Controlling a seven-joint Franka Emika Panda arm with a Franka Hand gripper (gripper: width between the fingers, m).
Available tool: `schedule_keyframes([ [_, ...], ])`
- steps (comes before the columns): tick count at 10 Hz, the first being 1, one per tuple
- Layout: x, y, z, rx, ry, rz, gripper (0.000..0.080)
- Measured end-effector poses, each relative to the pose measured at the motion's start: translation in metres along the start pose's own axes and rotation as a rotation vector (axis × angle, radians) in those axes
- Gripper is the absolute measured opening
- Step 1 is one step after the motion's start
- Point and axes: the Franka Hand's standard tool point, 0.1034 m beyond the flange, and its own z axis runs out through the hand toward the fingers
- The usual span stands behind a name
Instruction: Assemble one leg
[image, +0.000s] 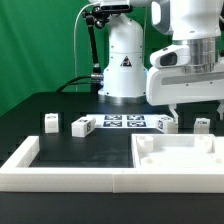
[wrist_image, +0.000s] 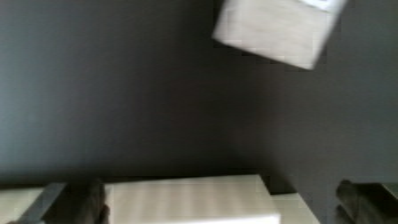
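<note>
Four small white legs with tags stand in a row on the black table: two at the exterior view's left (image: 50, 122) (image: 83, 125) and two at its right (image: 165, 123) (image: 203, 125). The large white panel (image: 180, 158) lies in front of the right pair. My gripper (image: 197, 108) hangs open and empty above the right pair of legs and the panel's far edge. In the wrist view the gripper (wrist_image: 210, 202) is open, and a blurred flat white piece (wrist_image: 187, 195) shows below, between the fingers (wrist_image: 54, 200). Another white block (wrist_image: 276, 32) lies further off, apart from the fingers.
The marker board (image: 125, 122) lies between the two pairs of legs, in front of the robot's white base (image: 125, 65). A white raised frame (image: 22, 160) runs along the table's front and the exterior view's left. A green backdrop stands behind.
</note>
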Motion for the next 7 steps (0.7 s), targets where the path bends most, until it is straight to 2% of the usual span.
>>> schedule_keyframes([
  [4,-0.0029,-0.0056,0.0015,0.016,-0.007,0.202,0.0649],
  [7,-0.0044,-0.0065,0.0023,0.014,-0.021,0.184,0.0649],
])
